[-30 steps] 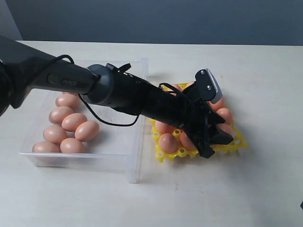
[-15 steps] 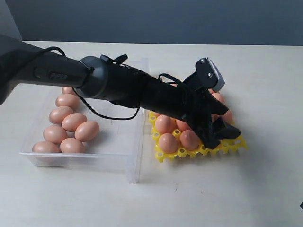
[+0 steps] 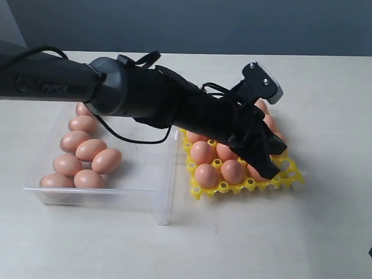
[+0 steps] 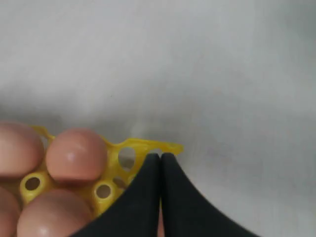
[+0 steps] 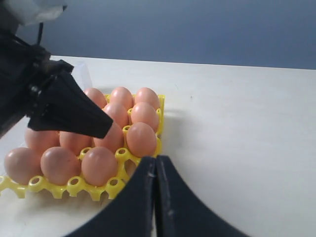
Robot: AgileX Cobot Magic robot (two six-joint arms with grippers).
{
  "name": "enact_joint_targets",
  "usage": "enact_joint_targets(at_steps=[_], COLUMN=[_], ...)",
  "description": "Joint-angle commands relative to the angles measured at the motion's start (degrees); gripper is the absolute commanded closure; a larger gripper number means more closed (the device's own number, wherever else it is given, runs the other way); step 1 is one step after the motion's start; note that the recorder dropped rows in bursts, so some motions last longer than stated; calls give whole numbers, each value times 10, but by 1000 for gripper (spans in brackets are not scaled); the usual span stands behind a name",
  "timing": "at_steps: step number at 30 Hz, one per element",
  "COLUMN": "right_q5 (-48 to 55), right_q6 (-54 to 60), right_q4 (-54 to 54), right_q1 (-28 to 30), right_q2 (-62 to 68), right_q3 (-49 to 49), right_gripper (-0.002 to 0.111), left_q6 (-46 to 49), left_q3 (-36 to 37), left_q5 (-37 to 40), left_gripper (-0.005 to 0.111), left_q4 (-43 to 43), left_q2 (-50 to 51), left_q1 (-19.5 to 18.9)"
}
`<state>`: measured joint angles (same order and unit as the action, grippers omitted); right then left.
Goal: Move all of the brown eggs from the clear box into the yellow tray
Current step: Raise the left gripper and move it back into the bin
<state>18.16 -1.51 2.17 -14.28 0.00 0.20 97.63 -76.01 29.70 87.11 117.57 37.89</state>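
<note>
Yellow tray (image 3: 200, 190) partly behind left gripper (image 3: 273, 169)

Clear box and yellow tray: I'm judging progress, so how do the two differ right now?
The box is transparent with plain low walls; the tray is yellow openwork. The box is larger than the tray. Eggs lie loose at the box's left end in the exterior view, while the tray seats them in cups, most filled. Both are rectangular, rest on the table and hold brown eggs.
</note>
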Motion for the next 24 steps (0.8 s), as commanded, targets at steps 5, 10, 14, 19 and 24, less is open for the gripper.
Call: enact_joint_targets(at_steps=[5, 10, 14, 19, 24], right_q5=[-7, -7, -7, -7, -7], right_q6=[0, 0, 0, 0, 0], right_q4=[-1, -1, -1, -1, -1], right_q1=[-1, -1, -1, -1, -1], right_q2=[0, 0, 0, 0, 0], right_q3=[-2, -2, -2, -2, -2], right_gripper=[107, 107, 107, 107, 107], left_q6=[-193, -408, -571, -560, -544], left_q3=[-1, -1, -1, -1, -1], left_q5=[-48, -29, -4, 78, 215], left_gripper=[106, 106, 106, 106, 105], left_q4=[-171, -412, -523, -550, -616], left_q2=[-30, -103, -134, -135, -135], left_q1=[-12, -80, -177, -263, -302])
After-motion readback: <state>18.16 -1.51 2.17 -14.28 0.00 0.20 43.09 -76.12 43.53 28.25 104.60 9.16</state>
